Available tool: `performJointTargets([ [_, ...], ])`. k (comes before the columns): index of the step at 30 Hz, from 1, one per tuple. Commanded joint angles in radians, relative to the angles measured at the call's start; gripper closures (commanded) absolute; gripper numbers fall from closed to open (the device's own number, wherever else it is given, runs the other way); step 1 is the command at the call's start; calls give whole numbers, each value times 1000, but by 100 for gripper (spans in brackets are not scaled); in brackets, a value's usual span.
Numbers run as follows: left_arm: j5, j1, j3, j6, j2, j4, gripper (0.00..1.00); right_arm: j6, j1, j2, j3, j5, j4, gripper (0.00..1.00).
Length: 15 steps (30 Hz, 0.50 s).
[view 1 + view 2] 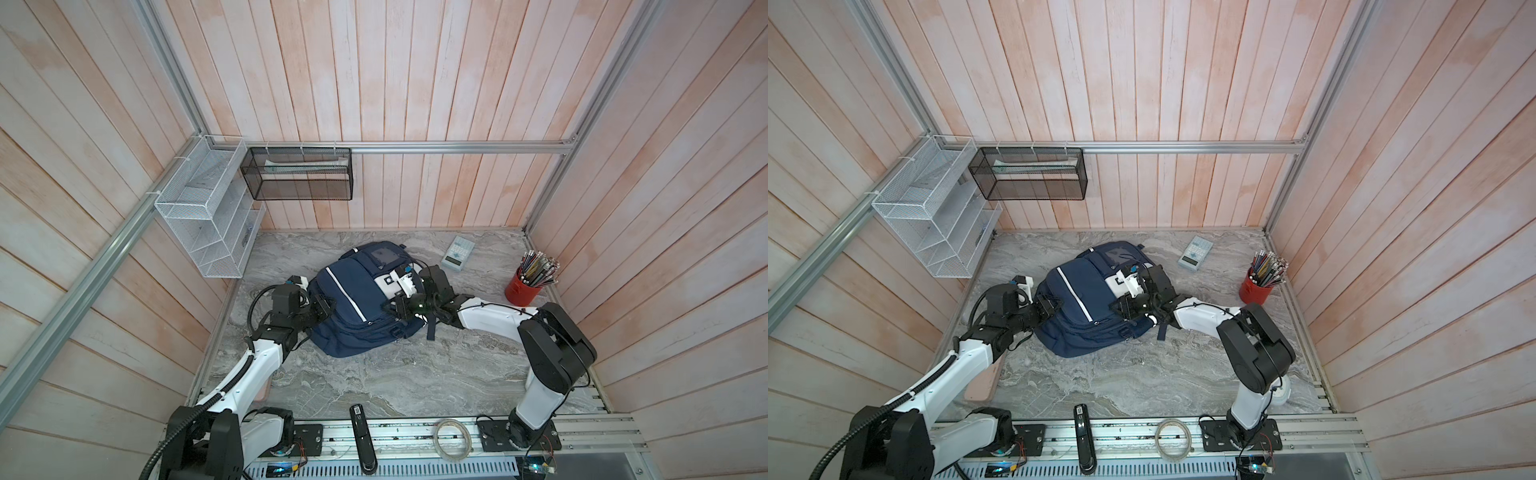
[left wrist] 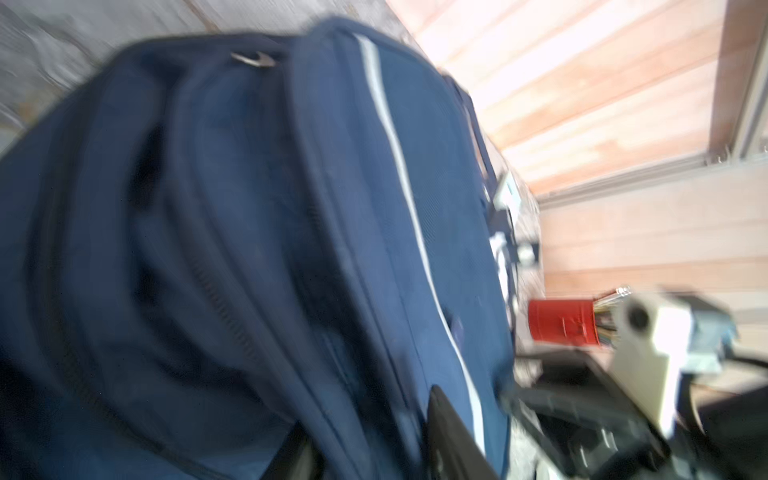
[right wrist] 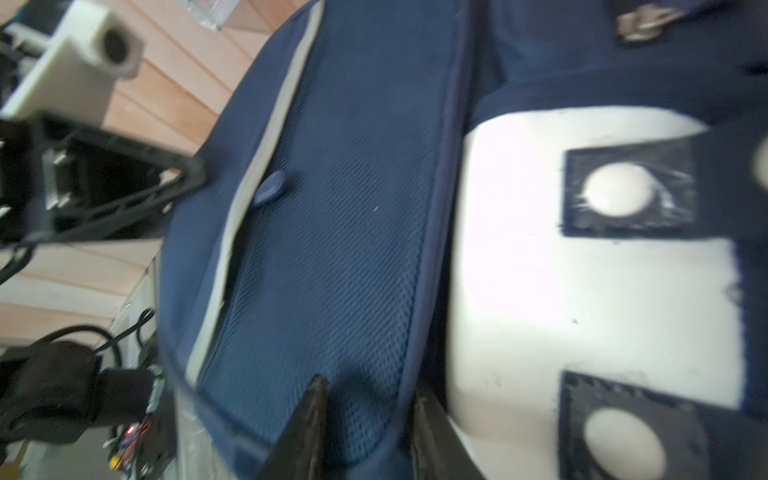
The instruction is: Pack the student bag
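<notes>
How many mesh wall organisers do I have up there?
2: the white wire mesh organiser on the left wall's rail, and the black mesh organiser beside it on the back wall's rail.

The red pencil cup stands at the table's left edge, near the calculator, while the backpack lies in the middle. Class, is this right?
Wrong side: the red pencil cup stands at the table's right edge, as both top views show; calculator and backpack are as stated.

Left pincer (image 1: 327, 306) tips hidden against blurred student bag (image 2: 249, 249).
</notes>
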Motion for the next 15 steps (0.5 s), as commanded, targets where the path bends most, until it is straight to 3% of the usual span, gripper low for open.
performJointTargets([
  [1,22,44,61,53,69,83,55,-2,45,-31,4,-128,-73,66],
  [4,14,77,112,77,117,75,42,-76,55,-77,29,-24,-166,66],
  [8,-82,89,162,132,79,-14,20,-199,56,-191,6,352,-206,53],
  [9,-124,90,161,144,50,-42,15,-233,58,-212,-12,435,-179,7],
  [10,-155,90,153,150,18,-62,13,-294,59,-225,-21,487,-156,2],
  [12,-170,88,131,148,-43,-91,13,-435,73,-218,13,555,-173,2],
  [15,-94,66,61,113,-138,-93,23,-624,125,-189,47,633,-138,4],
])
